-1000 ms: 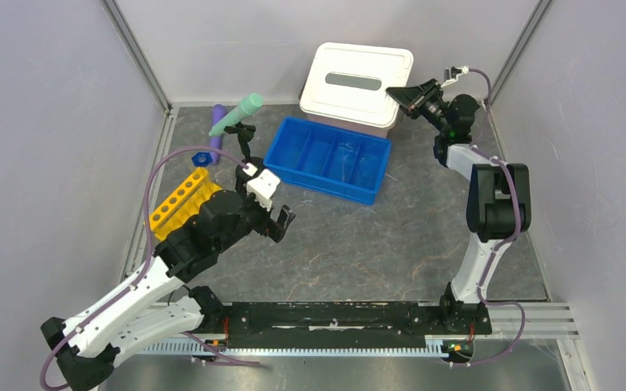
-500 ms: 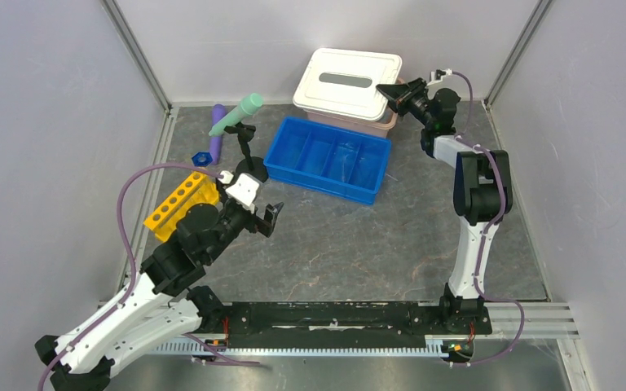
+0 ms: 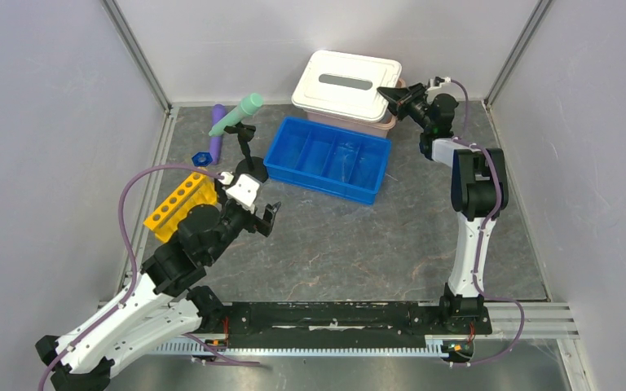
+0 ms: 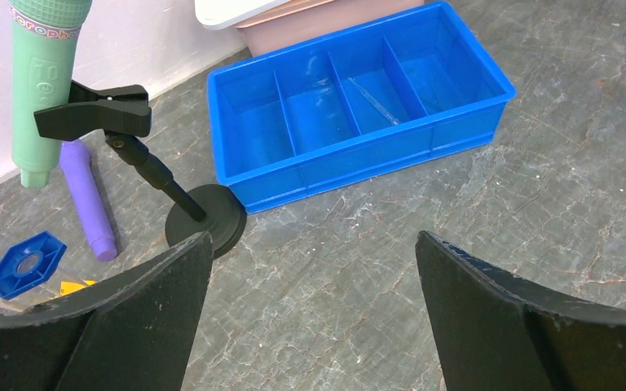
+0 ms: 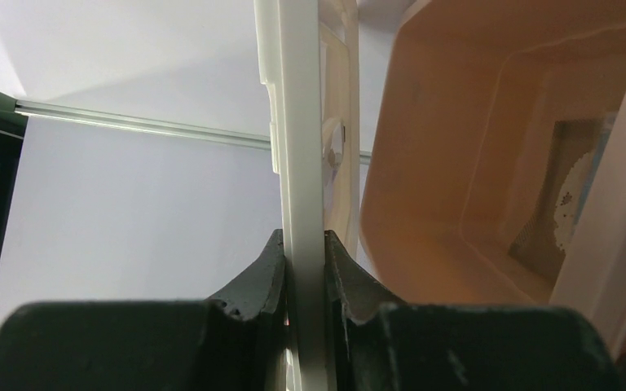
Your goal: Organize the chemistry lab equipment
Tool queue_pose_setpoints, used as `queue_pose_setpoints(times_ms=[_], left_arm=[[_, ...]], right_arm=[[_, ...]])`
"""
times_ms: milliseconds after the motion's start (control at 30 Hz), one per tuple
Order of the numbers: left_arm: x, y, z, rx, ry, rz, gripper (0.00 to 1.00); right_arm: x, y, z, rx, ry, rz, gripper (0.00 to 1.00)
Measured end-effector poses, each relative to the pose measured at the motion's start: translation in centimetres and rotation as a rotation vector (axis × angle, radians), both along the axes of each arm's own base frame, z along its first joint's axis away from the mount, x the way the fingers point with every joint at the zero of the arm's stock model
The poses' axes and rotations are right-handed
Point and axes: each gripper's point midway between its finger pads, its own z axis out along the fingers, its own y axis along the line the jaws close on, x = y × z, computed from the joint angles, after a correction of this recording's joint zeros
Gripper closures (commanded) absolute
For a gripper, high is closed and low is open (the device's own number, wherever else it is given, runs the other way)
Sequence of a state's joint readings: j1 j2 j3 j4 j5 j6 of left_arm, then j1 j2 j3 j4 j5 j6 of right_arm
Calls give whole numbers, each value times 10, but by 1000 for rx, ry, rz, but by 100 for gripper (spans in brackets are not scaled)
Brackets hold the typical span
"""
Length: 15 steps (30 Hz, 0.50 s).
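Mint-green cylindrical tube clipped in clamp stand; left claw apart, right claw pinching flat lid.

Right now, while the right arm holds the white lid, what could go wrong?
The right arm's jaws pinch the thin rim of the white plastic lid, raised off the pink plastic bin; it might slip and fall. The left arm's open jaws hang near the black clamp stand carrying the mint-green tube; a sweep could topple it.

A robot test cell: plain grey panel walls on aluminium rails enclose the grey marbled tabletop around the blue divided plastic tray.
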<state>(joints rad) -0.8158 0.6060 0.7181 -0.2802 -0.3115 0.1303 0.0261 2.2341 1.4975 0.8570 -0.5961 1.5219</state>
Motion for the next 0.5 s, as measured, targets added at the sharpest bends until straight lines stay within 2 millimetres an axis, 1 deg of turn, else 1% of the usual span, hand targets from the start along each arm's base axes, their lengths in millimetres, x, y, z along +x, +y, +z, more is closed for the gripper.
queue_pose_setpoints(times_ms=[233,400,500], left_arm=[[1,1,-1,6,-3,2,0],[1,0,-2,18,-6,1,0],[2,0,-2,20,-5,1,0]], right_arm=[[0,-7,0,21,17,-4,94],[3,-22,-1,26,23,-15,92],[5,-28,-5,39,29,-16,93]])
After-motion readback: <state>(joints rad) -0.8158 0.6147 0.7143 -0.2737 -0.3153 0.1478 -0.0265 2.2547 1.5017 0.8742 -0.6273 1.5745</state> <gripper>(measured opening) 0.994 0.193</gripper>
